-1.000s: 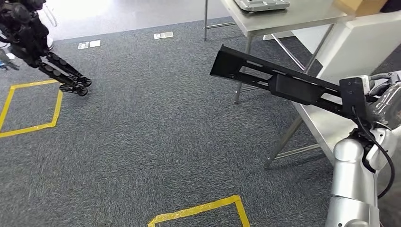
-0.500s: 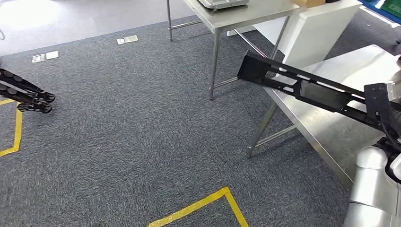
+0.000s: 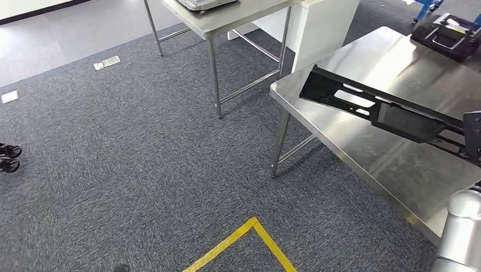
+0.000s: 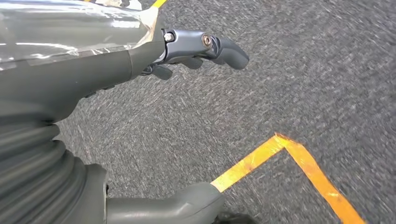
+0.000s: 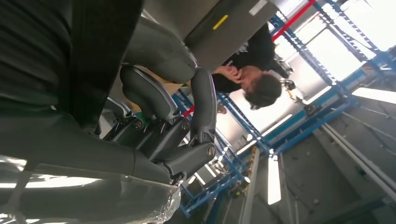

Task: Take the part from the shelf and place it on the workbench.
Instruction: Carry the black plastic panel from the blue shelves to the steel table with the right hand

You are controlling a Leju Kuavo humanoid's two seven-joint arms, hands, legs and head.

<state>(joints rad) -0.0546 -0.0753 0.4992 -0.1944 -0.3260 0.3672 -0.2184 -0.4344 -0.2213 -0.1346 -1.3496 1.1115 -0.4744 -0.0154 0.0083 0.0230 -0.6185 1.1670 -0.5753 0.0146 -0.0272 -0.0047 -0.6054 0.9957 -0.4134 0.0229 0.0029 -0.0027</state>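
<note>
While the left hand (image 4: 154,60) hangs over the grey carpet (image 3: 142,170) beside yellow tape (image 4: 289,158), its fingers are seen apart and nothing is held. Further right, the long black part (image 3: 385,110) is gripped by the right hand (image 5: 159,116) and held tilted above the steel surface (image 3: 374,153). A black case (image 3: 451,35) is placed at its far end.

The part (image 3: 385,110) extends over the bench (image 3: 391,164) at the right. A case (image 3: 448,35) sits at the bench's far end. A second table (image 3: 227,20) stands behind, to the left.
</note>
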